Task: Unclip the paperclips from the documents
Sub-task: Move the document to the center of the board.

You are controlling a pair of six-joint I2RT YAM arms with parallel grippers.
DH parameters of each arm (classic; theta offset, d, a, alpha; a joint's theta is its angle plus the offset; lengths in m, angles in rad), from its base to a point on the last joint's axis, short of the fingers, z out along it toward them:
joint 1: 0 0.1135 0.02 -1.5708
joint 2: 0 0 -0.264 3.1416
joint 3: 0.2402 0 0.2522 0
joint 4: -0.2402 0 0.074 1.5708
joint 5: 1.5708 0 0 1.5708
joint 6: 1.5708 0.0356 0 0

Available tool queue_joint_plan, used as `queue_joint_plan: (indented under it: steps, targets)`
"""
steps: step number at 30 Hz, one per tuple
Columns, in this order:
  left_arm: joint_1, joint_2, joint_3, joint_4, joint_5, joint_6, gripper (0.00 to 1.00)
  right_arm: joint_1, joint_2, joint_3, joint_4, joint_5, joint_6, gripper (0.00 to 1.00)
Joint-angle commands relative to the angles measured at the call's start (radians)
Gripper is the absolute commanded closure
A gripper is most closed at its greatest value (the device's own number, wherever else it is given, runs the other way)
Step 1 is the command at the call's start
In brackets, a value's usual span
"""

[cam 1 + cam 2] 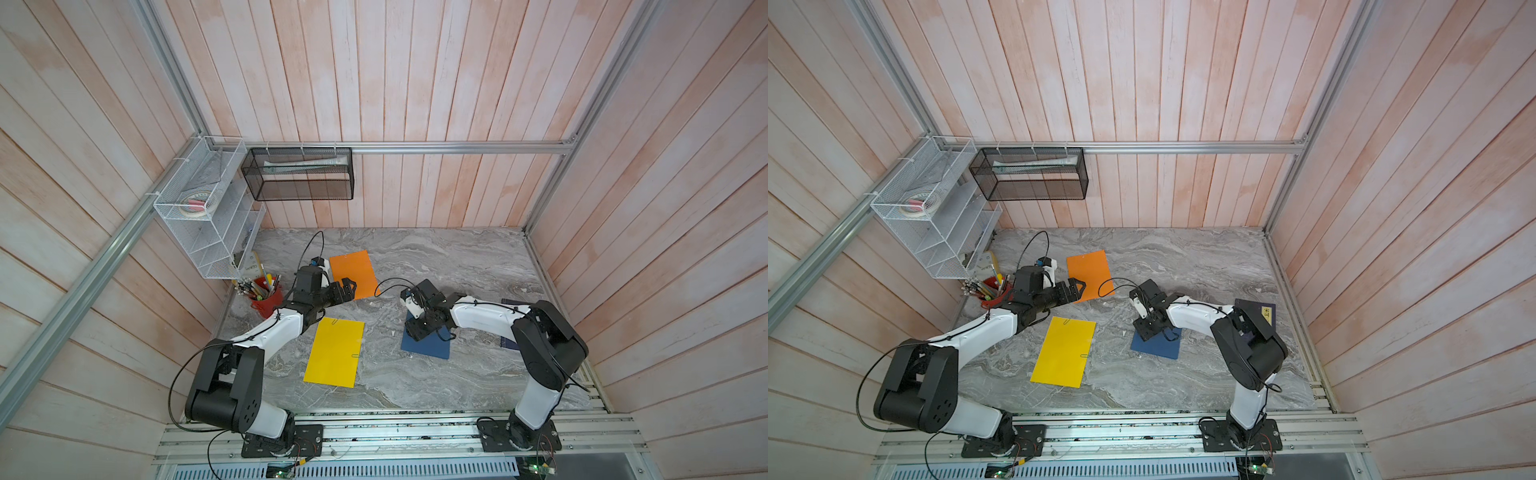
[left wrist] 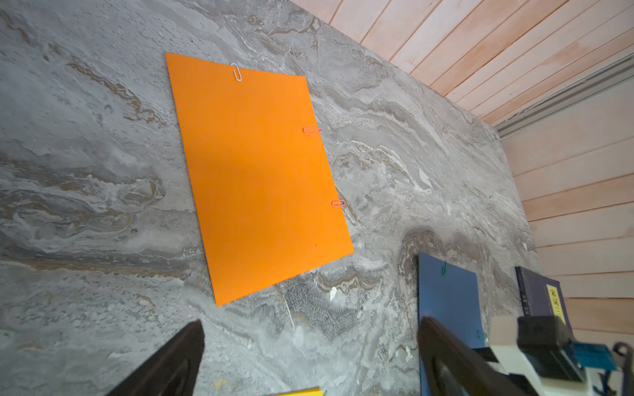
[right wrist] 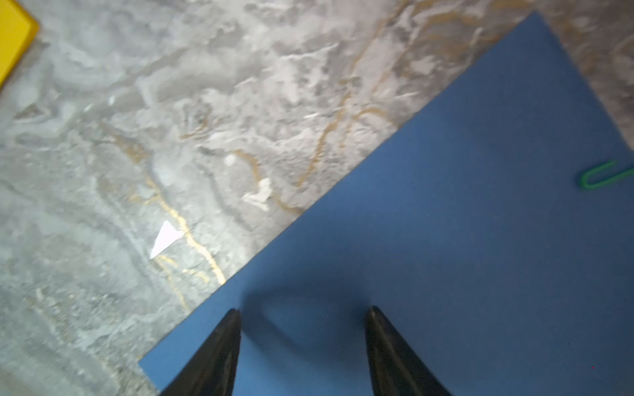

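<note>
Pulling a clip off could drag the whole sheet along, since nothing pins the paper down. The left end effector (image 2: 308, 343) hangs wide open with nothing in it, near the orange sheet (image 2: 254, 171). That sheet lies flat on the surface (image 2: 85, 171), with a white clip (image 2: 236, 72) on one edge and pink clips (image 2: 312, 130) on another.

The right end effector (image 3: 303, 313) is about half open and empty too, low over the blue sheet (image 3: 446, 240). A green clip (image 3: 603, 176) sits on that sheet's edge, off to the side of the fingers (image 3: 377, 329). A grab from here would miss it and pinch only paper. The picture is blurry there, so the tips may be touching the sheet or just above it.

All these clips are thin and flat, so the fingers could slip off one or bend the paper. The yellow sheet (image 1: 334, 353) has its own clips (image 1: 356, 355), and the left arm is near one of them.
</note>
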Motion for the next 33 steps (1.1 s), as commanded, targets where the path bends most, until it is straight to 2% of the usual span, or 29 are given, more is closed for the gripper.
queue_joint_plan:
  steps: [1, 7, 14, 17, 21, 26, 33]
  targets:
    - [-0.012, -0.005, 0.012, -0.034, 0.059, 0.022, 0.0, 0.037, -0.015, -0.042, -0.08, -0.048, 0.006, 0.4]
    - [-0.044, 0.014, 0.04, -0.076, 0.131, 0.052, 0.0, 0.01, -0.149, -0.037, -0.059, -0.07, 0.054, 0.34]
    - [-0.091, 0.03, 0.077, -0.126, 0.19, 0.076, 0.0, -0.147, -0.3, -0.097, -0.054, -0.16, 0.146, 0.31]
    - [-0.118, 0.036, 0.083, -0.139, 0.194, 0.075, 0.0, -0.248, -0.313, -0.135, -0.054, -0.213, 0.177, 0.31]
    - [-0.158, 0.041, 0.082, -0.145, 0.197, 0.069, 0.0, -0.329, -0.319, -0.191, -0.029, -0.258, 0.208, 0.32]
    - [-0.206, 0.055, 0.077, -0.14, 0.2, 0.053, 0.0, -0.362, -0.318, -0.272, 0.024, -0.274, 0.261, 0.32]
    - [-0.249, 0.077, 0.083, -0.131, 0.2, 0.041, 0.0, -0.361, -0.276, -0.324, 0.08, -0.292, 0.26, 0.31]
